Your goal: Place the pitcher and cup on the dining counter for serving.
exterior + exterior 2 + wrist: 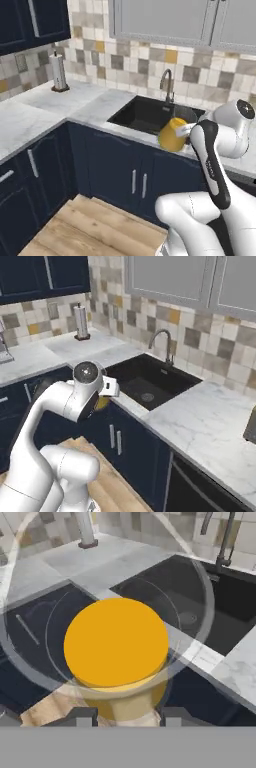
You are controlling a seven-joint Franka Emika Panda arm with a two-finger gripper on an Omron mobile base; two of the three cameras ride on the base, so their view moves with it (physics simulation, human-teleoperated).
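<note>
Amber glass marks the pitcher (172,135), which hangs in the air at the end of the white arm, in front of the sink (150,114) and above the navy cabinet doors (120,175). In the left base view it sits at about 6 o'clock from the tap (167,85), level with the front edge of the marble surface (50,107). In the hand view the pitcher (116,643) is seen end-on, its amber round in the middle with clear glass rings spreading wide around it. The gripper (127,716) is at 6 o'clock of that round, a dark fingertip (80,716) on each side of the glass, clamped on the pitcher. In the right base view only a sliver of the amber body (102,402) peeks out beneath the arm's wrist. The tap (162,343) stands at 12 o'clock of the sink (147,381). A paper towel roll (59,72) stands upright on the surface far off at 10 o'clock of the sink, against the tiled wall (130,57). Wooden floor (95,230) lies below the cabinets.
</note>
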